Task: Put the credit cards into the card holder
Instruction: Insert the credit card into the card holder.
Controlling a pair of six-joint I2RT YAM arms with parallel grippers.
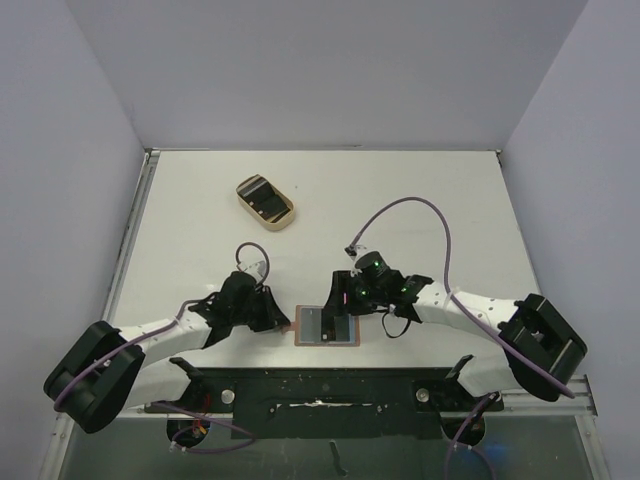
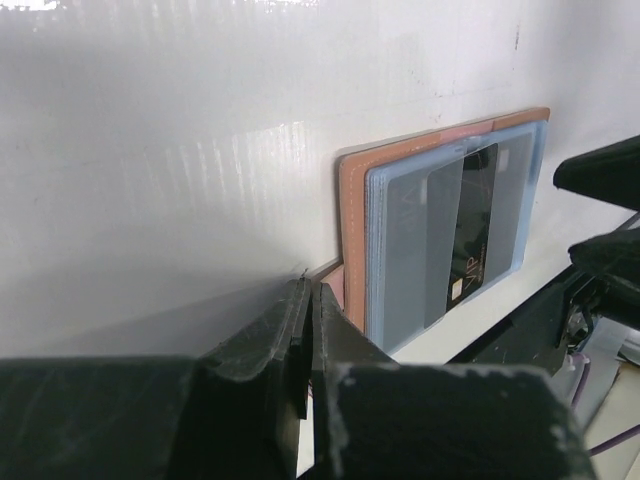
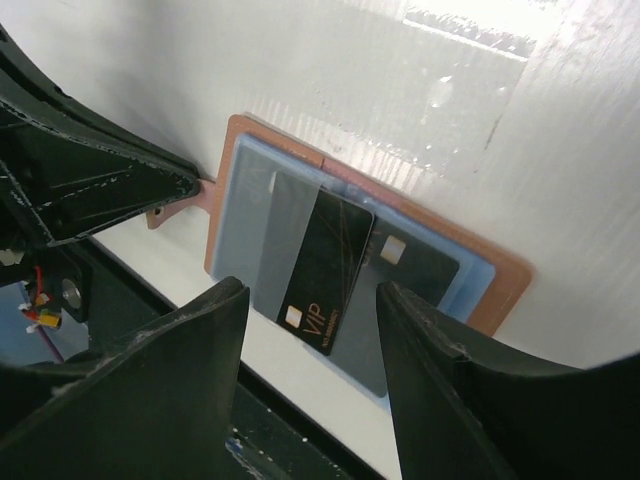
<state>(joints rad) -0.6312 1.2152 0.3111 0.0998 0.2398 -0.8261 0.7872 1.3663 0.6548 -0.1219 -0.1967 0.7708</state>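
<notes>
The card holder [image 1: 326, 326] lies open near the table's front edge, brown outside [image 2: 353, 215] and blue-grey inside [image 3: 240, 225]. A black credit card marked VIP [image 3: 330, 270] sits tilted, partly in the left pocket with its lower end sticking out. A grey credit card [image 3: 415, 270] is in the right pocket. My right gripper [image 3: 310, 295] hangs open just above the black card, touching nothing. My left gripper [image 2: 312, 287] is shut, its tips down at the holder's snap tab [image 2: 336, 283]. More dark credit cards [image 1: 263, 198] lie in the tan tray.
The tan oval tray [image 1: 285, 222] stands at the back left of the table. The black base rail [image 1: 330, 385] of the arms runs just in front of the holder. White walls enclose the table on three sides.
</notes>
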